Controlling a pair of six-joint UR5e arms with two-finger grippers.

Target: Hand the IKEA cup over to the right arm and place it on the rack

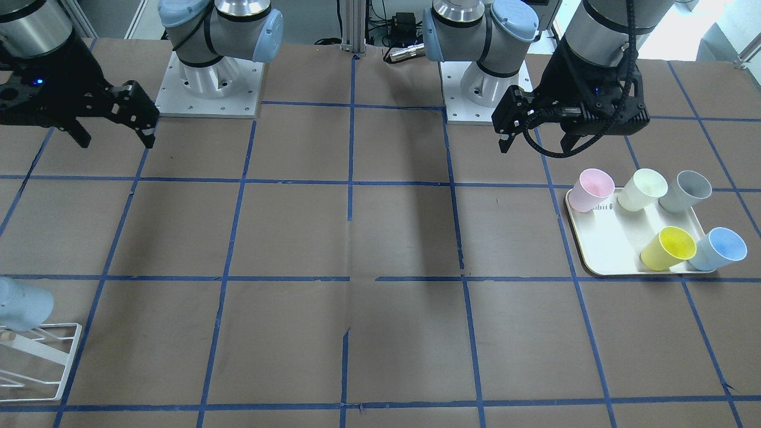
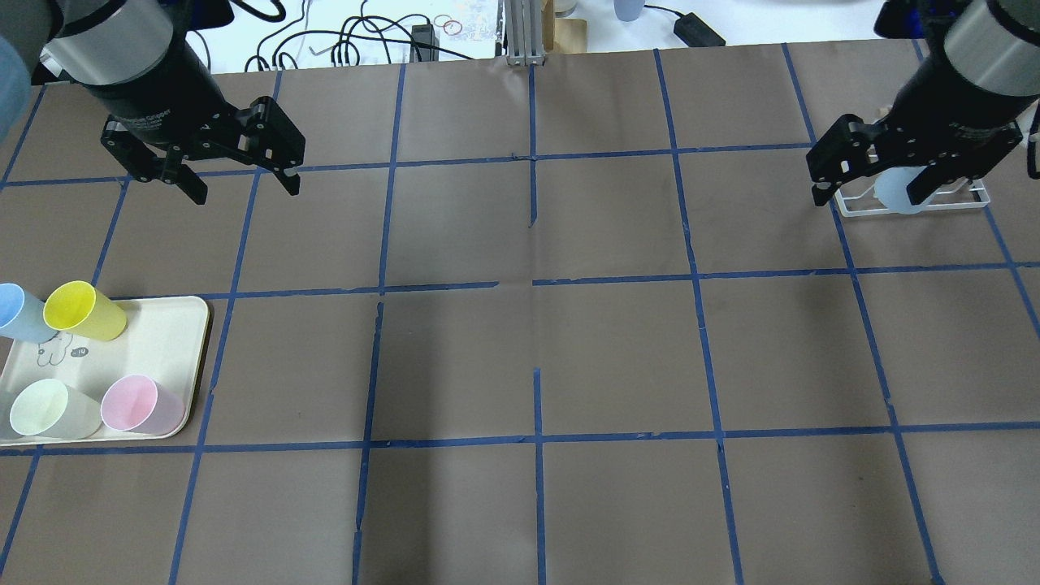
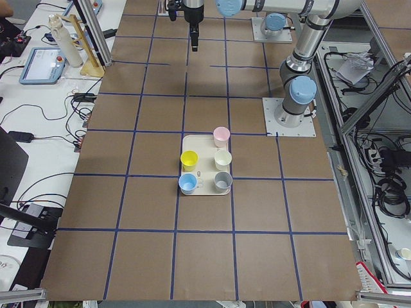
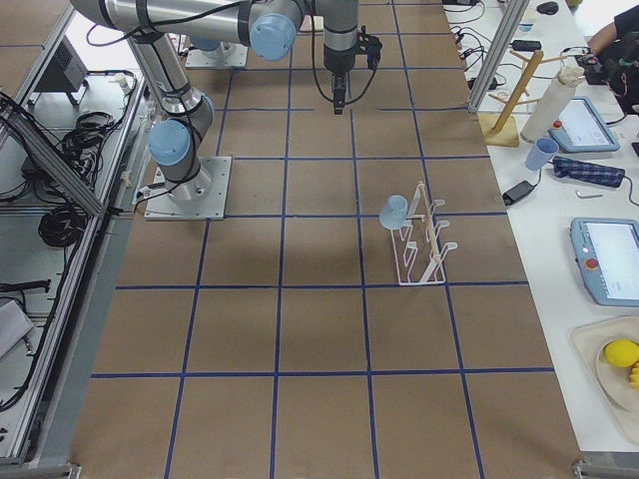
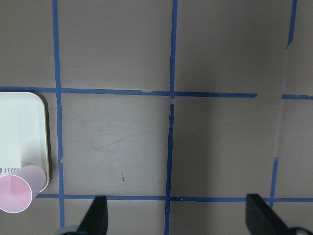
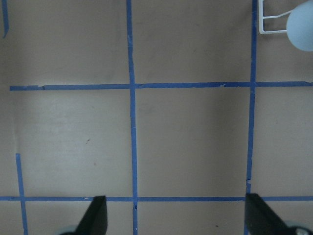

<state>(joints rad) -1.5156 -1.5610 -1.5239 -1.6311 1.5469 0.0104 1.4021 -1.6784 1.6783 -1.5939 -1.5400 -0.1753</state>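
The IKEA cup, dull grey-blue, hangs tilted on a rod of the white wire rack at the table's right end. Both also show in the exterior right view, cup and rack. In the overhead view the cup is partly hidden behind my right gripper. That gripper is open and empty, raised above the table and apart from the cup. My left gripper is open and empty too, raised near the tray's side of the table.
A cream tray at the left end holds pink, pale green, grey, yellow and sky-blue tumblers. Brown paper with blue tape lines covers the table. The two arm bases stand at the robot's edge.
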